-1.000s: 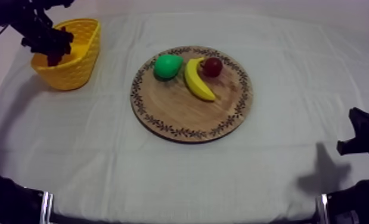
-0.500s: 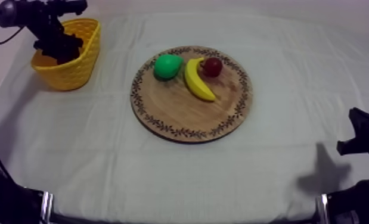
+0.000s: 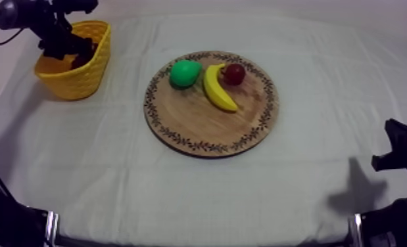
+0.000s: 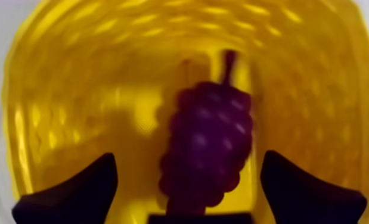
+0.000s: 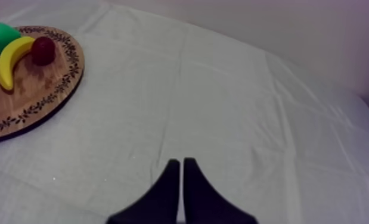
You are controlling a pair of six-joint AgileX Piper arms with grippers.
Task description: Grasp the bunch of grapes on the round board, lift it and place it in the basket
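The purple bunch of grapes [image 4: 205,146] lies inside the yellow basket [image 4: 61,107], stem pointing away from me. My left gripper [image 4: 189,196] hangs just above it, open, one finger at each side of the bunch with a gap on both sides. From above, the left gripper [image 3: 66,47] sits over the mouth of the yellow basket [image 3: 81,75] at the table's far left. My right gripper [image 5: 182,167] is shut on nothing, low over bare cloth; in the top view the right gripper [image 3: 400,154] rests at the right edge.
The round wooden board [image 3: 206,121] lies mid-table and carries a green pear [image 3: 184,73], a banana [image 3: 217,87] and a small red fruit [image 3: 234,73]. Bare cloth lies between basket and board and along the front.
My left gripper has shifted from the basket's left rim toward its middle and sunk a little. The right arm and the fruit on the board have not moved.
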